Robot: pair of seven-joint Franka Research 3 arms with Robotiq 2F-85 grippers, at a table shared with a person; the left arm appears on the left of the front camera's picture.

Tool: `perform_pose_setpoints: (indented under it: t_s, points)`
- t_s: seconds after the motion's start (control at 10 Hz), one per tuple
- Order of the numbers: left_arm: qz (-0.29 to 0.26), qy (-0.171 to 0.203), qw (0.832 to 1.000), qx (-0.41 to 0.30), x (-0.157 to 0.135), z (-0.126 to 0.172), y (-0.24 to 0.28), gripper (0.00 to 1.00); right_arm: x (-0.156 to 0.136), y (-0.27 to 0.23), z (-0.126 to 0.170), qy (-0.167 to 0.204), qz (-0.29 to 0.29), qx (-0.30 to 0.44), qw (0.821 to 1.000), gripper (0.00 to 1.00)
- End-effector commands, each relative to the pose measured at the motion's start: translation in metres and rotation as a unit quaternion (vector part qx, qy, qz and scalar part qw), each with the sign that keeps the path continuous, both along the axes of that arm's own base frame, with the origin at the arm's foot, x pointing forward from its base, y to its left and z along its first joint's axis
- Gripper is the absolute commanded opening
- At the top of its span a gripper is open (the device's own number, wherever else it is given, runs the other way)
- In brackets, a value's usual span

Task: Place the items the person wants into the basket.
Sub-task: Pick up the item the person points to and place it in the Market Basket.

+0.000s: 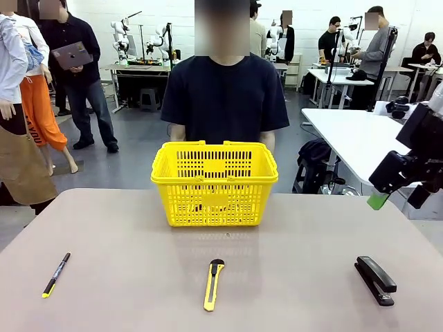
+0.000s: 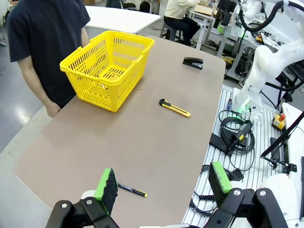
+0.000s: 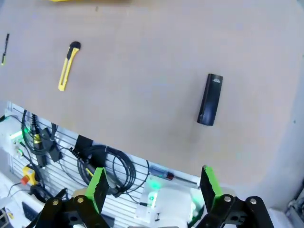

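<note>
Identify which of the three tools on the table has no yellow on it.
The stapler, at the row's right end; the utility knife is mostly yellow, the pen yellow-tipped.

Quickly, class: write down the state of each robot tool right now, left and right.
Left tool: open, holding nothing.
Right tool: open, holding nothing.

one each: basket (image 1: 214,200), knife (image 1: 214,284), pen (image 1: 56,274), stapler (image 1: 375,280)
</note>
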State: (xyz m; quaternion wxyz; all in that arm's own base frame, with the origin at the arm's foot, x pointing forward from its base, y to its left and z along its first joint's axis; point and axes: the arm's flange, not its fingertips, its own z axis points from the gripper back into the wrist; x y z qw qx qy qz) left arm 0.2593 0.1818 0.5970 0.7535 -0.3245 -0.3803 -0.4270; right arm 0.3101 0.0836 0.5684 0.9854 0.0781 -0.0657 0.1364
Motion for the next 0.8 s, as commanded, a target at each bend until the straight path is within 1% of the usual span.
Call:
perform_pose_setpoints:
  t_s: [0.0,0.5,0.6,0.7]
  points:
    - [-0.006,-0.011,1.0,-0.005,-0.001,0.0,0.001,1.0,-0.012,0.002,0.002,-0.01,0.008,0.001,1.0,1.0]
    - [-0.006,-0.011,1.0,-0.005,-0.001,0.0,0.001,1.0,-0.012,0.002,0.002,-0.01,0.008,0.001,1.0,1.0]
    - [-0.006,-0.011,1.0,-0.005,-0.001,0.0,0.001,1.0,-0.01,0.002,0.008,-0.013,0.004,-0.003,1.0,1.0]
    - [-0.006,-0.011,1.0,-0.005,-0.001,0.0,0.001,1.0,-0.016,-0.032,0.031,-0.086,0.034,0.029,0.995,1.0]
